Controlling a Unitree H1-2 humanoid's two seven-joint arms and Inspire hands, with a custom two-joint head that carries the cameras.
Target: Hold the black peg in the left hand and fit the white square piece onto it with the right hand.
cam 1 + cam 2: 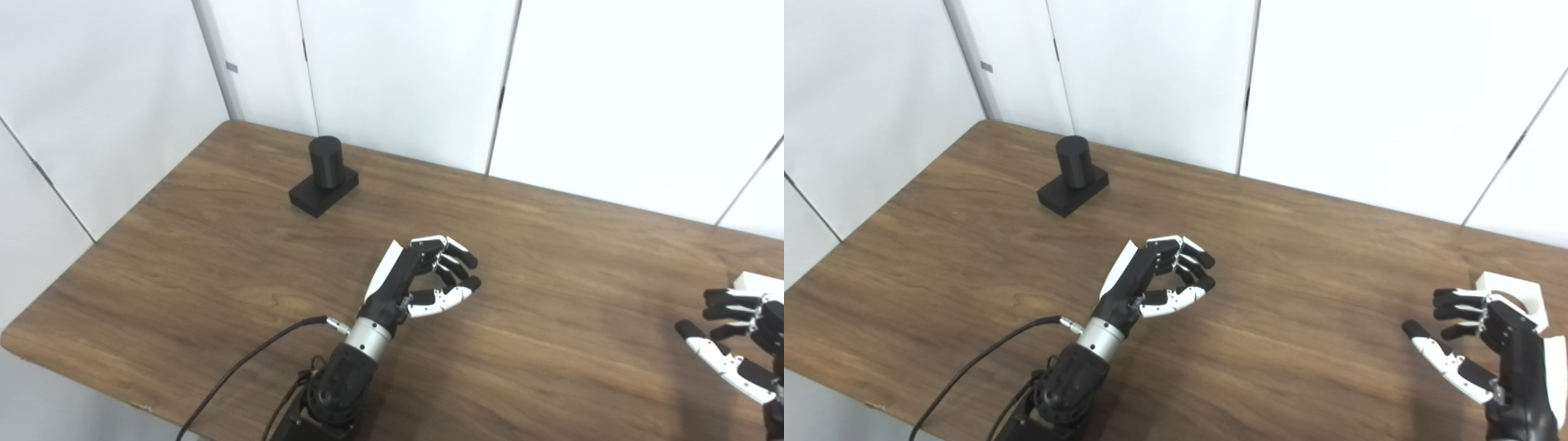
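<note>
Left hand (1157, 278): empty, fingers curled with a gap to the thumb, mid-table. Right hand (1482, 343): empty, fingers curled, at 4 o'clock. Black peg (1073, 174) stands at 11 o'clock. White square piece (1513, 295) lies just behind the right hand.

**Two head cameras, side by side, look down on the bench**

Both views look from above, forward and downward, over the wooden bench (551, 257) toward the white wall panels (1366, 92) behind it. They stand close enough that the arms enter at the bottom edge. The right eye view sits a little more to the right: it shows more of the bench's right side. Both views share almost the whole bench top.
</note>
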